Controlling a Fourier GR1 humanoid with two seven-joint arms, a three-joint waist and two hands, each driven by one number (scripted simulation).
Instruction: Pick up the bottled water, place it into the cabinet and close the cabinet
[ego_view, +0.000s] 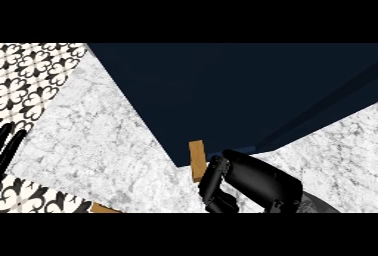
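No bottled water shows anywhere in frame. Right hand (247, 182), bottom centre, curls its fingers beside the dark cabinet (236, 90); what it holds is hidden. Left hand (11, 145) rests open, left edge. A bottle is probably light, slippery; grasp mid-body.

Right hand (247, 180): glossy black, rounded bulky casing, segmented black fingers (214, 187), grey forearm section just visible behind it at lower edge. Left hand (9, 145): slim black fingers only, at view's left edge
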